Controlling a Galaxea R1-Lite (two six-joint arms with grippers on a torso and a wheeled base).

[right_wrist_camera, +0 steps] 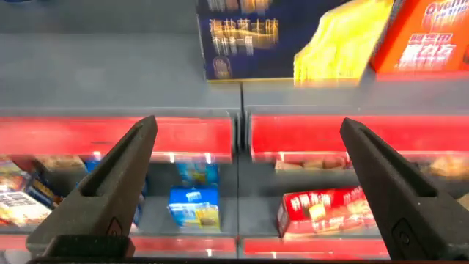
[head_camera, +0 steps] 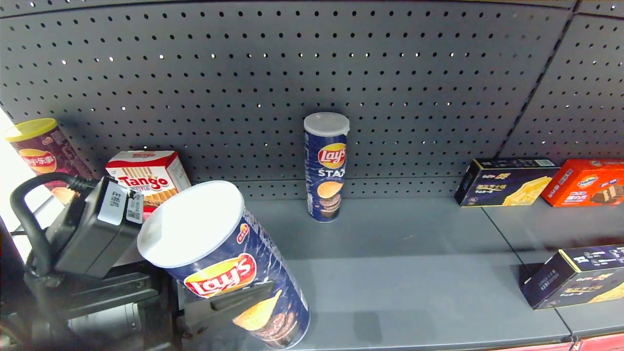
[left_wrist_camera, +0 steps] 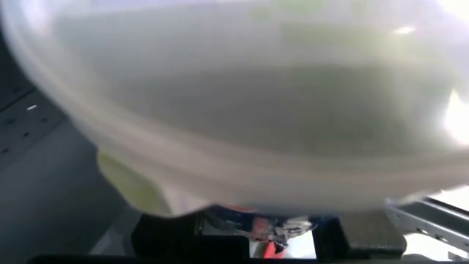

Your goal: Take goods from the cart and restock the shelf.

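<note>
Grey pegboard shelf, mostly bare. Chip can tilted over shelf's front left, clenched in left hand. Second can upright at back. Right hand spread, holding nothing. Best: straighten upright, set near second can, base flat, then let go.

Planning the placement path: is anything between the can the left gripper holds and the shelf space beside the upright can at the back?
Nothing visible. Bare shelf lies between the held can, tilted over the front, and the upright can; the wafer box stands off to the left.
</note>
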